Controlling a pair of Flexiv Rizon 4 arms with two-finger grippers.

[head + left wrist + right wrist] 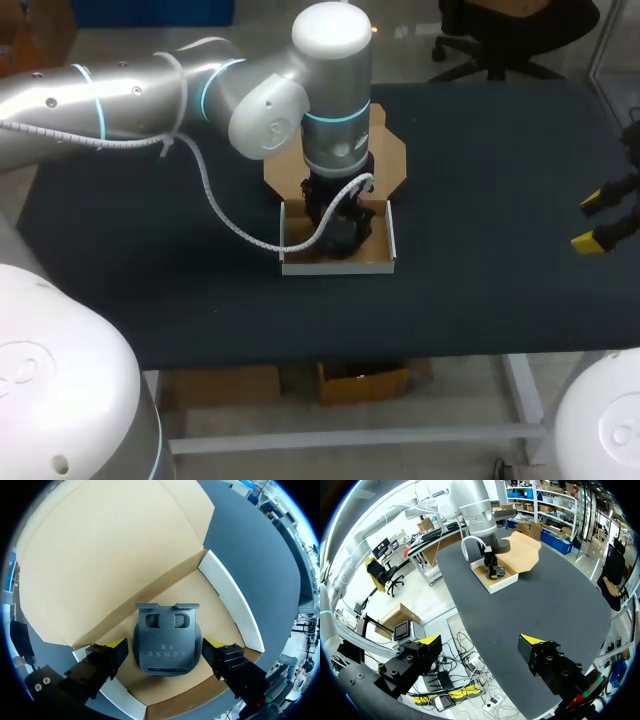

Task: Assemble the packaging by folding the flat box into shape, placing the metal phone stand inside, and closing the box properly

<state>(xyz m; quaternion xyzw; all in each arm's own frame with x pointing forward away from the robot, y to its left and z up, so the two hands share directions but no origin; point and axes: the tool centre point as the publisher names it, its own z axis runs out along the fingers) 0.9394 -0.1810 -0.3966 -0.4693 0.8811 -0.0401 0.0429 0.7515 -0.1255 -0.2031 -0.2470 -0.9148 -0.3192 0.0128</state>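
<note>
**Item 1.** Shallow cardboard box (336, 266), white outer walls, brown inside, already folded into an open tray. It stands near the middle of the dark table top (480, 200). Its broad brown lid flap (390, 150) is joined along the box's back wall and lies open and flat on the table behind the box.

**Item 2.** Dark grey metal phone stand (167, 650), folded flat. It lies on the box's floor, about the middle, clear of the white side walls.

**Item 3.** Left gripper (338, 222), on the silver arm entering from the left. It is lowered into the box from above and set astride the stand. It only flanks the stand and does not clamp it.

**Item 4.** Right gripper (480, 641). It hangs well to the right of the box, by the table's right edge, spread wide with nothing in it.
</note>
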